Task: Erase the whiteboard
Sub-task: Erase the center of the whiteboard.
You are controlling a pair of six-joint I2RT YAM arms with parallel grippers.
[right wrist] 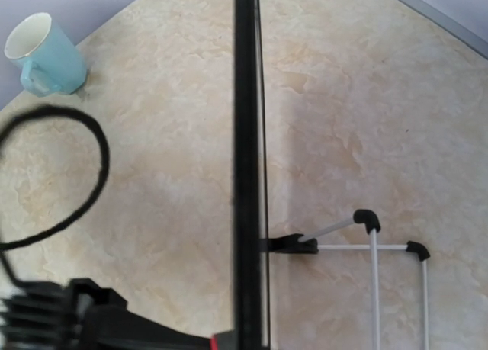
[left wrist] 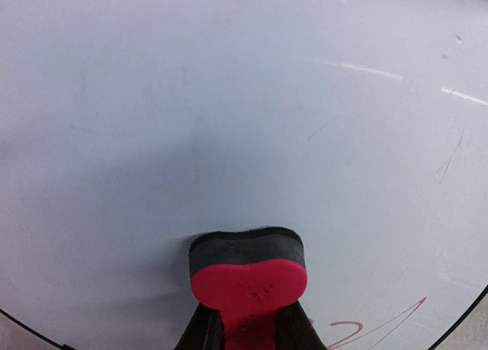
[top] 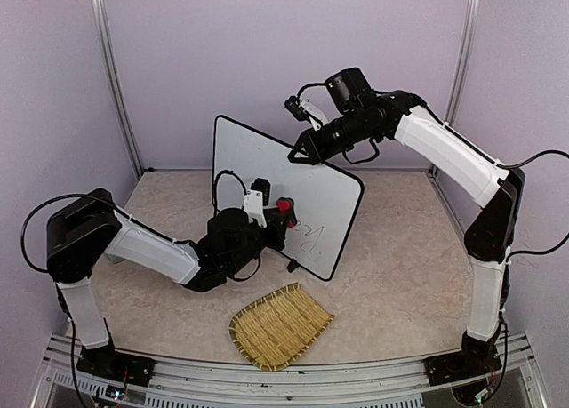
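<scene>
The whiteboard (top: pixel 267 172) stands upright mid-table, and red handwriting (top: pixel 308 236) marks its lower right part. My left gripper (top: pixel 276 216) is shut on a red eraser (top: pixel 284 206), whose dark felt face is pressed flat against the board. In the left wrist view the eraser (left wrist: pixel 248 270) sits between my black fingers (left wrist: pixel 200 333) on the white surface (left wrist: pixel 229 98), with red strokes (left wrist: pixel 358 331) just to its right. My right gripper (top: pixel 300 152) is shut on the board's top rim. The right wrist view looks straight down the black rim (right wrist: pixel 245 136); its own fingers are not seen there.
A woven straw mat (top: pixel 278 326) lies near the table's front edge. In front of the board, to the left, stands a light blue mug (right wrist: pixel 44 54), and behind the board its white wire stand (right wrist: pixel 374 247) with black feet. My left arm's cable (right wrist: pixel 91 175) loops beside the rim. Purple walls enclose the table.
</scene>
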